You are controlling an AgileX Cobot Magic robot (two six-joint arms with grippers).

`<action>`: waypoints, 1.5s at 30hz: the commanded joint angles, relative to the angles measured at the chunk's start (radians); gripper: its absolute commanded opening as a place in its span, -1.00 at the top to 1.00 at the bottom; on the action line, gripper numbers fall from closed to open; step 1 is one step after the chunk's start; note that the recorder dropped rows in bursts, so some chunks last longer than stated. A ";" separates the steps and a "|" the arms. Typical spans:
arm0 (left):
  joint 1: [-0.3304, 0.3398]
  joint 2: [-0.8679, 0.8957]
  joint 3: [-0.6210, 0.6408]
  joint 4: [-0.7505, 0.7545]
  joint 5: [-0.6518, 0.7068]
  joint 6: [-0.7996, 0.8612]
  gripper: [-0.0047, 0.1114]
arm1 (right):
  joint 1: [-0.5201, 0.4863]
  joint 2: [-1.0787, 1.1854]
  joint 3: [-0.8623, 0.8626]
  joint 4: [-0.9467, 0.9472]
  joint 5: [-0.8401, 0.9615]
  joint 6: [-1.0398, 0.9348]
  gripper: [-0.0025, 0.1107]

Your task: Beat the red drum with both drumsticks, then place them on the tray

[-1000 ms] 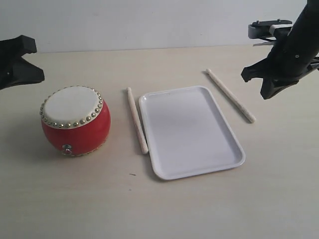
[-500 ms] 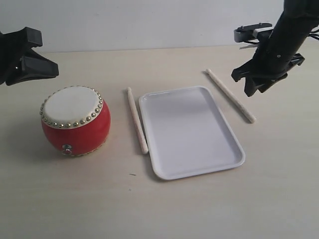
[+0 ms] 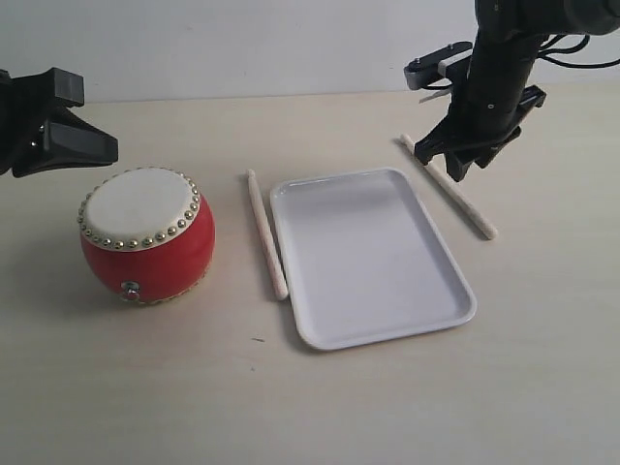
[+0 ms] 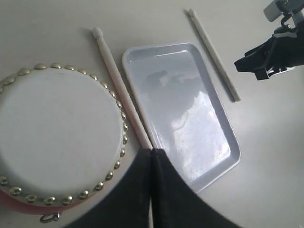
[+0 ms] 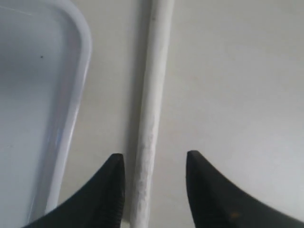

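— Right stick (image 5: pixel 151 95): where?
— Flat on the surface, just right of tray (image 3: pixel 368 252). Right end effector (image 5: pixel 154 156) part open, empty, straddling it.
— Advice?
— Lower straight, keep stick centred between jaws, clear of tray rim, then close. Left end effector (image 4: pixel 152 159) shut, empty, near drum (image 3: pixel 145 237), left of tray.

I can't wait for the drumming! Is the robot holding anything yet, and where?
Nothing yet. The right gripper is open astride one drumstick, not gripping it; the left gripper is shut and empty.
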 commanded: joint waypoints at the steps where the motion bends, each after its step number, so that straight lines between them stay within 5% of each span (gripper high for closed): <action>1: -0.008 0.002 -0.007 0.013 0.010 0.003 0.92 | -0.005 -0.003 -0.006 -0.017 -0.012 0.019 0.23; 17: -0.008 0.002 -0.007 0.022 0.010 0.003 0.92 | -0.005 0.040 -0.006 0.003 0.007 0.044 0.23; 23: -0.008 0.002 -0.007 0.021 -0.006 0.003 0.92 | 0.010 0.006 -0.007 0.181 0.057 0.041 0.23; 26: -0.008 0.002 -0.007 0.026 -0.038 0.003 0.92 | 0.086 -0.006 -0.007 0.287 0.099 0.014 0.23; 32: -0.008 0.002 -0.007 0.029 -0.079 0.003 0.92 | 0.264 -0.007 -0.007 0.204 0.021 0.024 0.23; 45: -0.006 -0.002 -0.007 0.041 -0.075 0.003 0.92 | 0.458 -0.003 -0.007 0.242 -0.105 0.155 0.23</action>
